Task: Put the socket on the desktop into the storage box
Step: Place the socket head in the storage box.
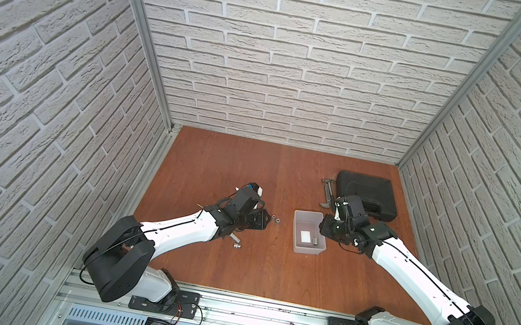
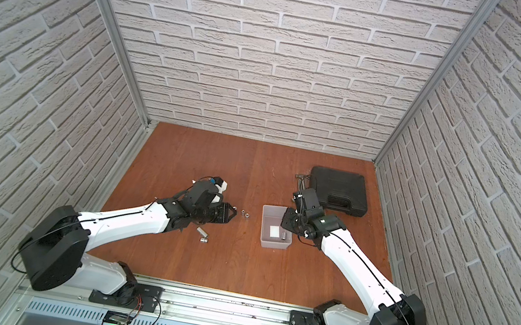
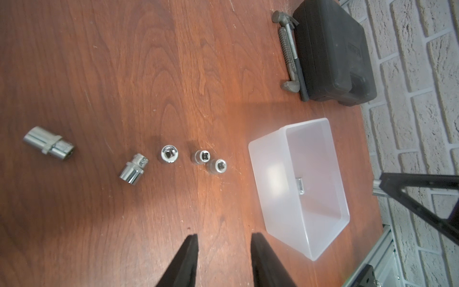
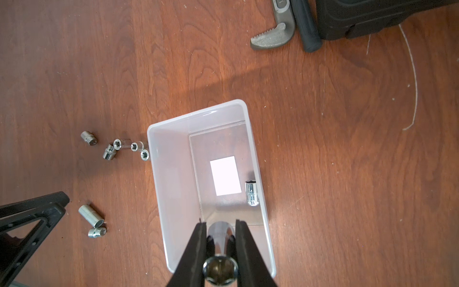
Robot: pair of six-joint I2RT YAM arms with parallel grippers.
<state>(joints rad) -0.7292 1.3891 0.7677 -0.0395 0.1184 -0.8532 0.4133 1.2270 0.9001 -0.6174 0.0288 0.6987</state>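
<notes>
Bright, even light; soft shadows cross the worktop (image 4: 323,161), the white patch (image 4: 225,176) glares, top views bow at edges.

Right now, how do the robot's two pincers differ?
The left pincer stands open and empty; the right pincer is shut on a socket. The left hangs over bare desktop near loose sockets; the right hangs over the storage box. Both are black.

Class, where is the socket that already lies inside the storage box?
In both top views, the socket lies on the storage box floor, between the white patch and the wall on the robot's right.
</notes>
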